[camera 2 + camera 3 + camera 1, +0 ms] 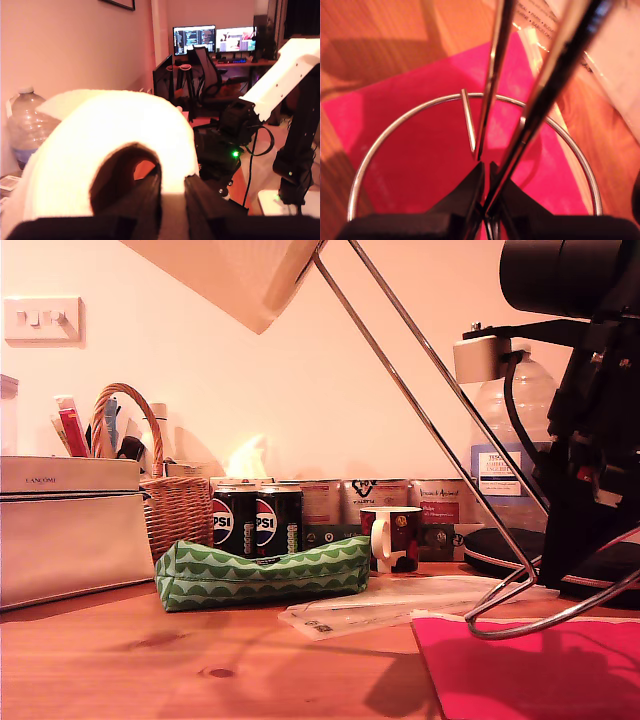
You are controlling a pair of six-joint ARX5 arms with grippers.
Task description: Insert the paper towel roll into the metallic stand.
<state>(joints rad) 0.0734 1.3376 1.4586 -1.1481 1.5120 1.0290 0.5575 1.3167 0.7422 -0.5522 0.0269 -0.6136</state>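
Nearest in the exterior view lies a flat magenta mat (540, 665) on the warm, knotty wooden bench (150, 660), and above it, tilted in the air, hangs the ring base of the metallic stand (500, 625) — thin, shiny chrome wire, its two long rods leaning steeply up toward the exterior view's left. My second claw (486, 200) is pinched tight on those rods just above the ring; the second wrist view looks straight down through the round hoop onto the pink mat. Its black arm (595, 440) stands at the exterior view's right, reaching down to the stand.

Up at the top, the paper towel roll (107, 155) hangs in the air, tilted, just beside the rods' upper end — soft, thick, white, a hollow dark core facing the first wrist camera. My first claw (172, 195) is closed on the roll's wall, one finger inside the core and one outside.

Further back: a crinkly clear plastic sleeve (400, 605), then a green zipped pouch (262, 573) with a scalloped wave print. Behind it, two dark cans (256, 522) reading "PSI", a printed mug (392, 537), a woven wicker basket (170, 500) with an arched handle, and a pale box (70, 530) marked "LANCOME". A clear water bottle (510, 455) carries a blue label, too small to read. A light switch (42, 319) sits on the wall.
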